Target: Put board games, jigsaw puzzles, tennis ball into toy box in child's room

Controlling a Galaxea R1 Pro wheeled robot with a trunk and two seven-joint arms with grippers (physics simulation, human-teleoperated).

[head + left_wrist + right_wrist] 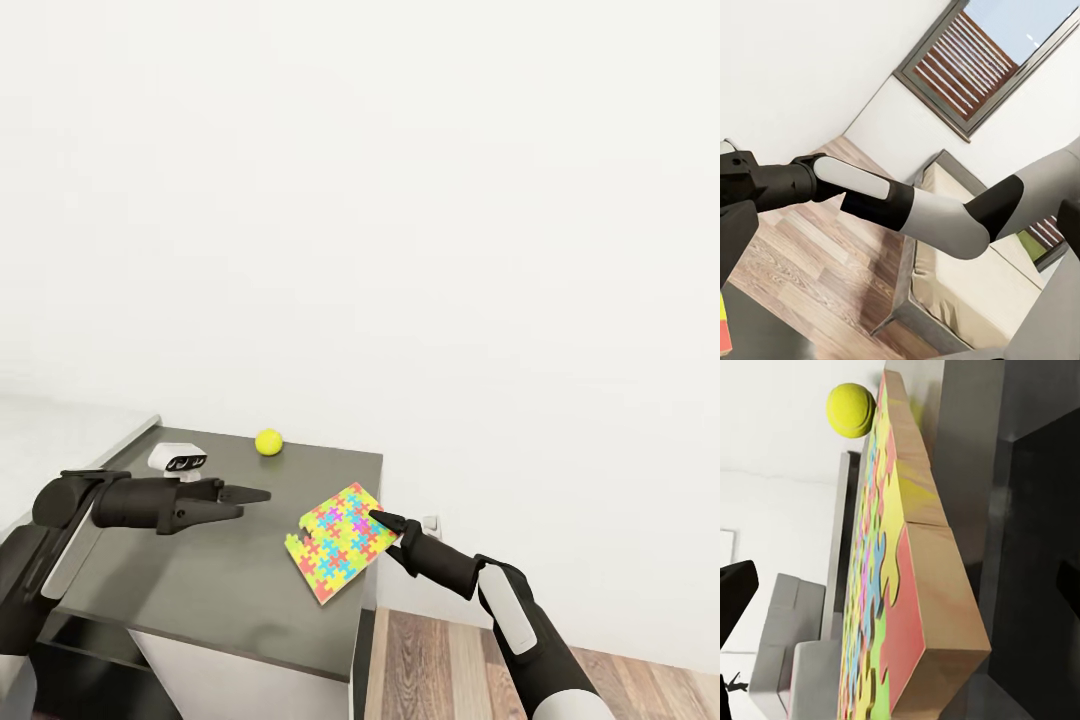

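Head view above table (200, 580); wrist views close

Bare table (215, 590) between claws; tennis ball (268, 441) behind.

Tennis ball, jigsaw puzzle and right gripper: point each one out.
tennis ball (268, 441), head view, centre of the ball on the dark desk.
jigsaw puzzle (335, 545), head view, middle of its multicoloured face.
right gripper (388, 522), head view, between its fingertips at the puzzle's edge.
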